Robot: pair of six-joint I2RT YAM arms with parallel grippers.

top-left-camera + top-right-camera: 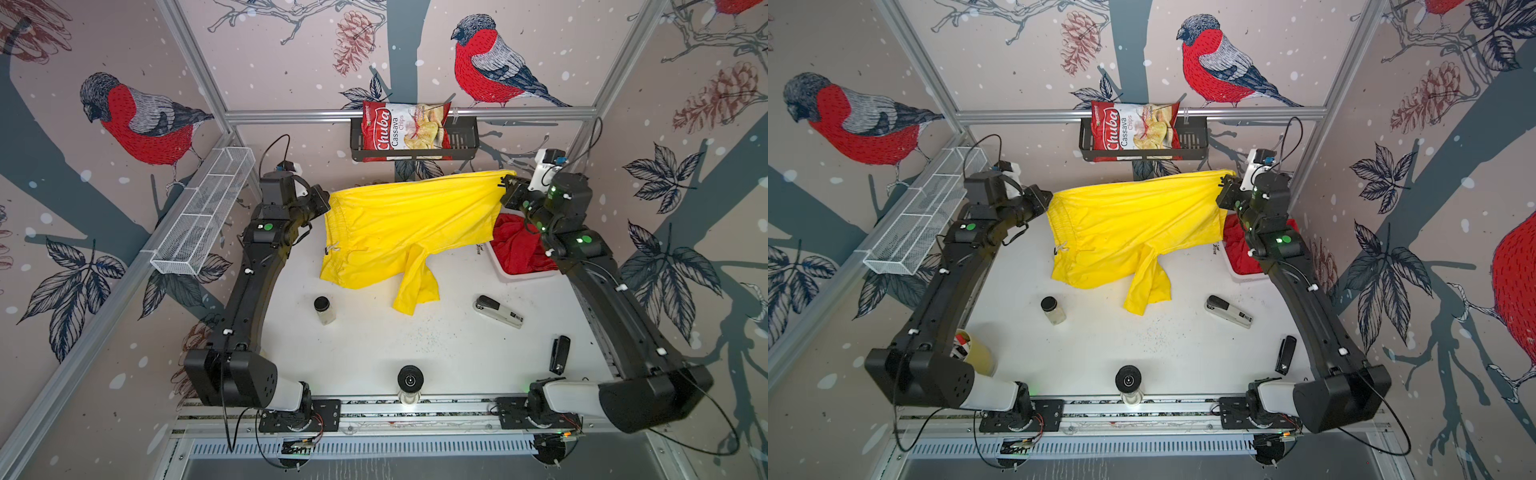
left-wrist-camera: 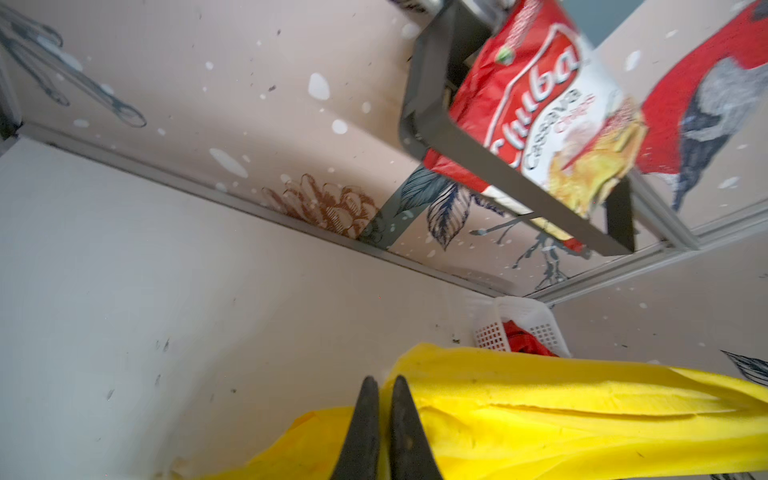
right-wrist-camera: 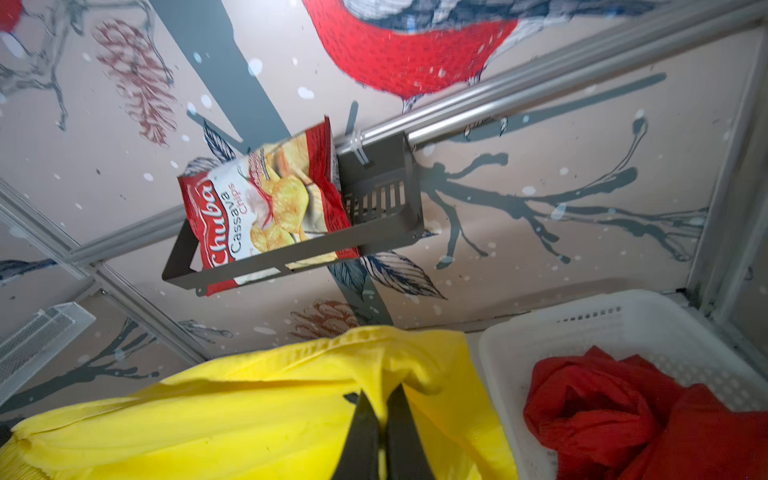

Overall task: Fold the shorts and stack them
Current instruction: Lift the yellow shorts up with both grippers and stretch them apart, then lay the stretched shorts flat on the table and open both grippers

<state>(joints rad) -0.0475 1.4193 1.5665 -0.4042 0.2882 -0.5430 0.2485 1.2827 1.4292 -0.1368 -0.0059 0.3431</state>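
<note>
Closest to the lens, a black-capped bottle (image 1: 410,379) stood on the surface (image 1: 374,345), well in front of the yellow shorts (image 1: 407,220). At their left end, the left gripper (image 1: 329,203) was closed tight on the waistband corner. They hung stretched between the two grippers, one leg trailing onto the surface. At their right end, the right gripper (image 1: 504,183) pinched the raised hem. Just right of them, the red shorts (image 1: 517,249) lay crumpled in a white basket (image 1: 505,274), partly hidden by the arm.

Top views overlook the table (image 1: 415,353); wrist views share the chip bag (image 3: 257,208).
</note>
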